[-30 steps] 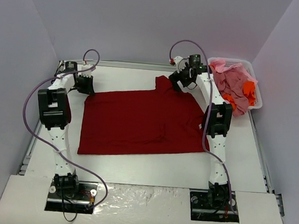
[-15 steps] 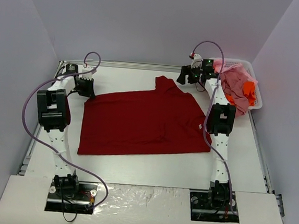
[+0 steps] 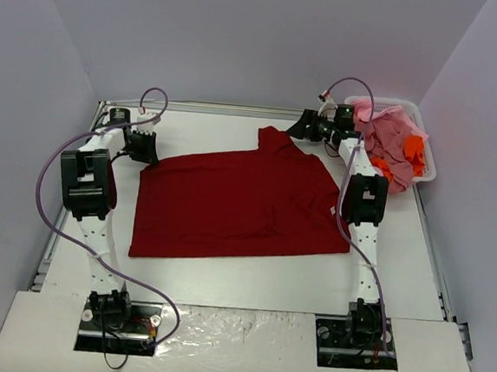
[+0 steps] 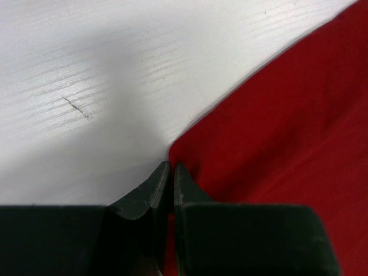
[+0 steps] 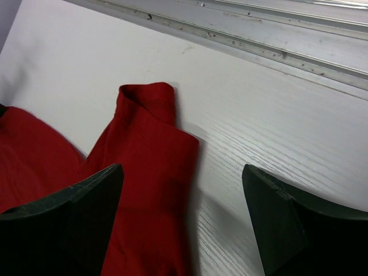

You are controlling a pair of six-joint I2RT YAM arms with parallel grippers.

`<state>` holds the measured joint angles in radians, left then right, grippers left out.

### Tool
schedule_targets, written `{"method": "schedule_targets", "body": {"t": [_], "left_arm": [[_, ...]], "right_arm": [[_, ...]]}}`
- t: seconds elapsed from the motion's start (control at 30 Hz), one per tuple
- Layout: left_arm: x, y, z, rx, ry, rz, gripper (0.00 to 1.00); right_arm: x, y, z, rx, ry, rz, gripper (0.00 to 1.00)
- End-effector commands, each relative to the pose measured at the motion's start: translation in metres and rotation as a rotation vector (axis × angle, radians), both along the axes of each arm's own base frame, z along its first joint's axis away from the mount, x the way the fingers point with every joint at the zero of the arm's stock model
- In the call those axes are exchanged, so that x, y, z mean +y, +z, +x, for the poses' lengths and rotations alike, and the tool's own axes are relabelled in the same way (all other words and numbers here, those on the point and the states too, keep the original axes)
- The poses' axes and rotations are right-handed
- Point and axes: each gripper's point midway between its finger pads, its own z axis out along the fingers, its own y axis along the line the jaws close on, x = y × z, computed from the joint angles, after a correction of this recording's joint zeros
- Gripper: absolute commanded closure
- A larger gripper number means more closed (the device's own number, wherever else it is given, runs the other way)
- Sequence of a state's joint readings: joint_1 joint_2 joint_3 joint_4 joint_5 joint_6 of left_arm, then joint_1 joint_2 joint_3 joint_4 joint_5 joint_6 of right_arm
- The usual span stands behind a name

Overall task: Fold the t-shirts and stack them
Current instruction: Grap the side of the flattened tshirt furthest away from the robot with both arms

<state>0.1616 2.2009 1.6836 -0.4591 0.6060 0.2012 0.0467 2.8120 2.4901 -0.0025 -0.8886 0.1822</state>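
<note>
The large dark red cloth t-shirt [image 3: 230,202] lies spread on the white counter [image 3: 249,277], its far-left corner seemingly pinned by the closed left gripper [image 4: 172,169] so the wide-open, empty right gripper [image 5: 183,172] can tackle the crumpled sleeve [image 5: 146,109].

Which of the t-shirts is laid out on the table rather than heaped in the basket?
The dark red t-shirt, spread flat on the table. The pink shirts and orange shirts lie crumpled in the white basket at the far right.
</note>
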Motion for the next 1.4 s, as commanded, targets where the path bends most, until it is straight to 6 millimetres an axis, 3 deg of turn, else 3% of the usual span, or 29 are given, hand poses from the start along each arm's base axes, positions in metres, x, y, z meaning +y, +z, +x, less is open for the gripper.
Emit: {"method": "schedule_targets", "body": {"t": [0.0,0.23,0.43,0.8,0.9,0.93,1.03,1.17,1.23,1.37], "left_arm": [[-0.007,0.012,-0.010,0.015,-0.023,-0.013,0.98],[-0.006,0.010,-0.012,0.018,-0.020,-0.025,0.98],[-0.003,0.008,-0.013,0.014,-0.016,-0.030,0.98],[0.006,0.005,-0.017,0.027,0.006,-0.052,0.97],[0.006,0.007,-0.016,0.021,0.005,-0.056,0.98],[0.005,0.007,-0.016,0.023,0.004,-0.057,0.98],[0.005,0.006,-0.016,0.026,0.005,-0.059,0.98],[0.005,0.002,-0.018,0.032,0.002,-0.061,0.98],[0.007,0.000,-0.019,0.037,0.005,-0.063,0.98],[0.007,0.001,-0.019,0.036,0.006,-0.075,0.98]], "right_arm": [[0.024,0.016,-0.005,-0.024,0.080,0.090,0.19],[0.040,-0.009,-0.006,-0.001,0.088,0.086,0.16],[0.041,-0.025,-0.007,0.014,0.091,0.090,0.13],[0.040,-0.031,0.000,-0.001,0.064,0.091,0.13],[0.044,-0.031,-0.003,0.008,0.076,0.110,0.24],[0.045,-0.031,-0.004,0.009,0.086,0.120,0.41],[0.046,-0.032,-0.006,0.024,0.086,0.132,0.62],[0.047,-0.030,-0.008,0.033,0.091,0.137,0.67],[0.047,-0.028,-0.008,0.030,0.091,0.137,0.81],[0.047,-0.018,-0.006,0.008,0.090,0.132,0.96]]}}
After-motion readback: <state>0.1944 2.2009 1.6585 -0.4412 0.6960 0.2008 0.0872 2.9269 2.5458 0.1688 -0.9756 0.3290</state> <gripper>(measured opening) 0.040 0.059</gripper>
